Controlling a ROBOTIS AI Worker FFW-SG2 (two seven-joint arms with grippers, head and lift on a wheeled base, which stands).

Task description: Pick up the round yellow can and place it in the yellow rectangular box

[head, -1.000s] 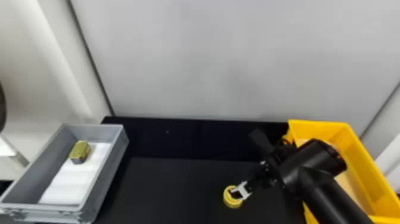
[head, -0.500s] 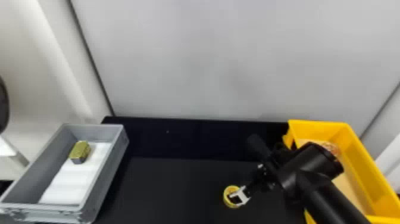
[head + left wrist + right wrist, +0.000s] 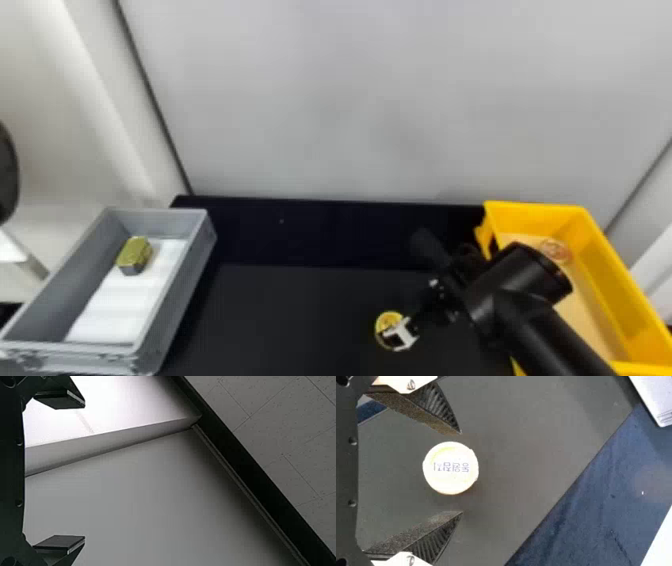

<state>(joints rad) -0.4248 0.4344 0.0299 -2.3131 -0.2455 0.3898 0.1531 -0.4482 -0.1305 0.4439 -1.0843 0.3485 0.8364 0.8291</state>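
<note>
Dark table, yellow rectangular box, grey bin, and right fingers spread on either side of the round yellow can
The dark table (image 3: 300,310) runs beneath the right gripper's (image 3: 404,336) fingers (image 3: 435,534). The yellow rectangular box (image 3: 620,280) stands to the right of those fingers, with the right arm (image 3: 540,325) crossing over its near side; the grey bin (image 3: 185,295) sits well off to their left. The left gripper (image 3: 84,471) has its own fingers wide apart, pale wall (image 3: 130,506) beyond them. Left of the right fingers, inside the bin, lie a white sheet (image 3: 112,310) and, partly on it, a gold-green block (image 3: 134,255). Smallest, the round yellow can (image 3: 451,468) rests flat on the table between the right fingertips, touching neither, label side toward the wrist camera
</note>
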